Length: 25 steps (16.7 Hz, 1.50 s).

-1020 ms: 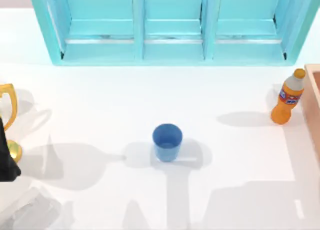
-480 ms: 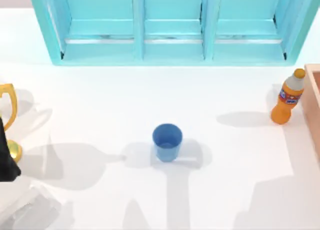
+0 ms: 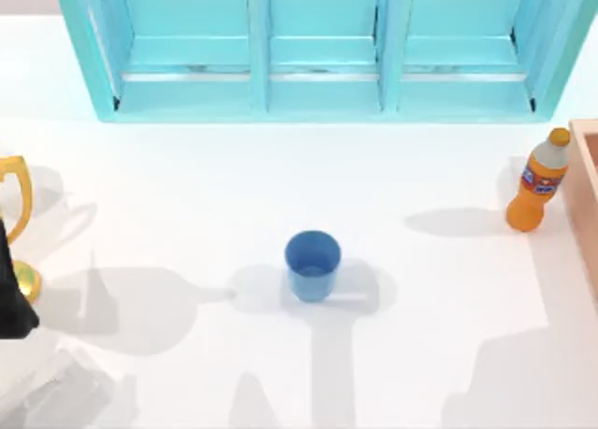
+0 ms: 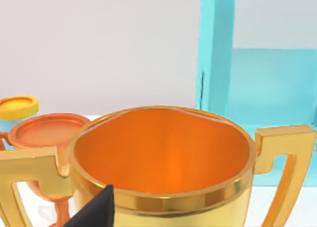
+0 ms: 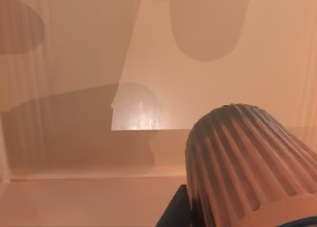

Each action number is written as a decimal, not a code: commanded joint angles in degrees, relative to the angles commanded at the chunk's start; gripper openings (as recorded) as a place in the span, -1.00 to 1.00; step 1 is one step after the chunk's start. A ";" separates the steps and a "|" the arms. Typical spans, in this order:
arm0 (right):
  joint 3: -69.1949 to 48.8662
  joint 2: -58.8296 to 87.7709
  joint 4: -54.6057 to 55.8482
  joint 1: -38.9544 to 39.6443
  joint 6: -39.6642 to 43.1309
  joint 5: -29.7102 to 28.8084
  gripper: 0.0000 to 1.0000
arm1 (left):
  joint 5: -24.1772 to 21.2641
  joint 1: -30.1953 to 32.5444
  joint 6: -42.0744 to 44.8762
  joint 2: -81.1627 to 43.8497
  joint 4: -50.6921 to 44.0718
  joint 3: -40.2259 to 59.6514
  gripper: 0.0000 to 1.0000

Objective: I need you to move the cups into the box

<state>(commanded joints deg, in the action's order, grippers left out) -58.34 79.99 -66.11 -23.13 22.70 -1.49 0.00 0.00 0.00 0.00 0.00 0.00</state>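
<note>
- Ribbed pinkish-brown cup (image 5: 247, 162) is hanging over the tan box (image 5: 74, 64) floor, against a dark part of the right gripper; whether those fingers are clamping it, I cannot tell.
- Blue cup (image 3: 312, 264) is standing on the white table (image 3: 187, 186), well left of the box (image 3: 587, 205), with the orange bottle (image 3: 537, 181) just beside the box.
- Left arm (image 3: 11, 289) is sitting beside the gold trophy (image 4: 163, 167); its grip I cannot tell.

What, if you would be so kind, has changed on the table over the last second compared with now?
Only shadows moved: the large shadow near the top view's lower right drew back toward the right edge. The blue cup, orange bottle, trophy, cabinet and box stayed put. The ribbed cup is now seen over the box's floor in the right wrist view.
</note>
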 joint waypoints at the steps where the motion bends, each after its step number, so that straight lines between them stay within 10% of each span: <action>1: 0.00 0.00 0.00 0.00 0.00 0.00 -0.25 | 0.00 0.00 0.00 0.00 0.00 0.00 1.00; 9: 0.00 0.00 0.00 0.00 0.00 0.00 0.96 | 0.00 0.00 0.00 0.00 0.00 0.00 1.00; 25: -11.74 1.18 -11.07 -0.39 0.33 -0.02 1.00 | 0.00 0.00 0.00 0.00 0.00 0.00 1.00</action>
<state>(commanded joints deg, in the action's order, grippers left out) -70.08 81.17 -77.18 -23.52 23.03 -1.51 0.00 0.00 0.00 0.00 0.00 0.00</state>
